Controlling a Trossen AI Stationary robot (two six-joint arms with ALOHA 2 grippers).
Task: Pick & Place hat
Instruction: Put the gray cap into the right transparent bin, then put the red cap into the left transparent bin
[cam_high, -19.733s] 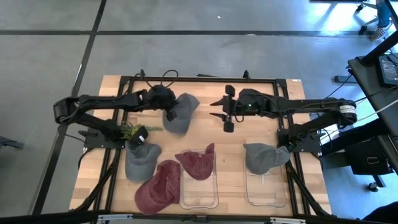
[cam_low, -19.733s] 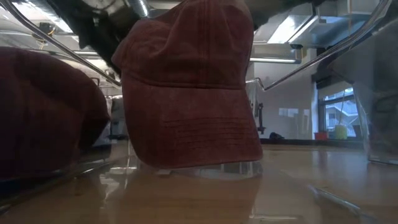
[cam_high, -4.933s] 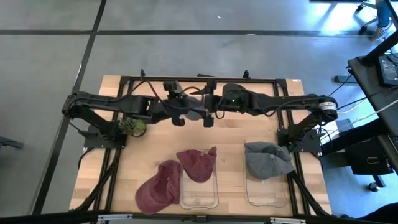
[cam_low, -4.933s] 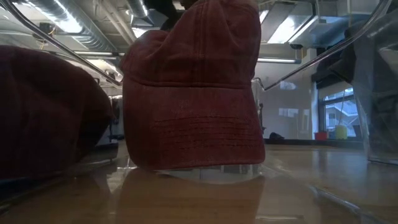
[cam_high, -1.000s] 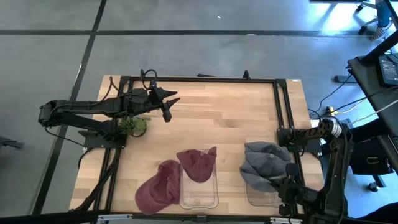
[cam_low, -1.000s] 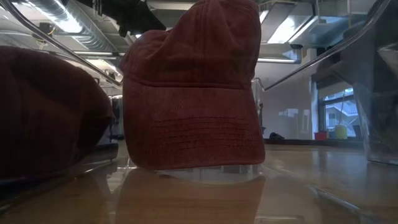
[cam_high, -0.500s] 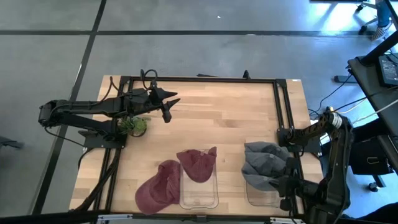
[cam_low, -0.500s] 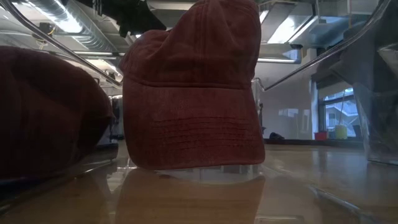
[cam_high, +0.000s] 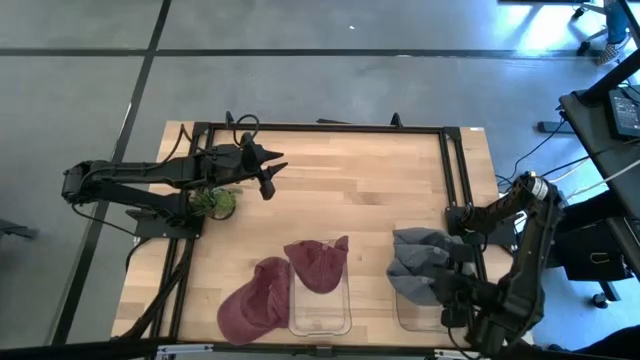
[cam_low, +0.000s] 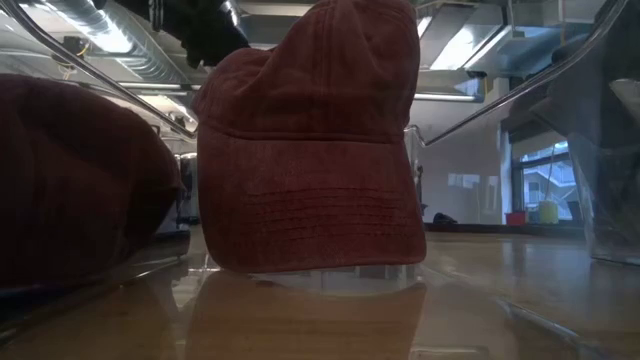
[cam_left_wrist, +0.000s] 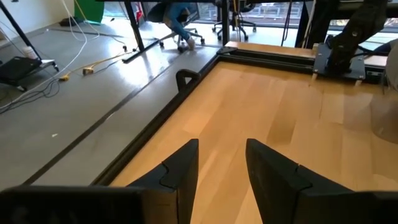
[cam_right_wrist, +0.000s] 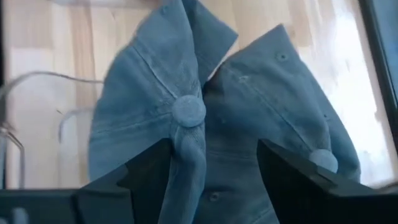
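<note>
While left jaws (cam_left_wrist: 221, 165) gape, right jaws (cam_right_wrist: 211, 165) spread over crumpled grey cloth hat (cam_right_wrist: 249, 118).

Grey concrete floor (cam_high: 300, 80) surrounds the wooden table (cam_high: 380, 190); beyond it stand office chairs (cam_left_wrist: 180, 25), with bright windows (cam_low: 555, 165) behind.

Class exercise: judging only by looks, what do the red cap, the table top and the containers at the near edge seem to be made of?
Red baseball cap: looks like washed cotton twill, matte, with visible stitching rows and faded seams.
Table top: pale wood planks with grain, faintly glossy.
Clear container: seemingly transparent plastic, since the wood shows through it.
</note>
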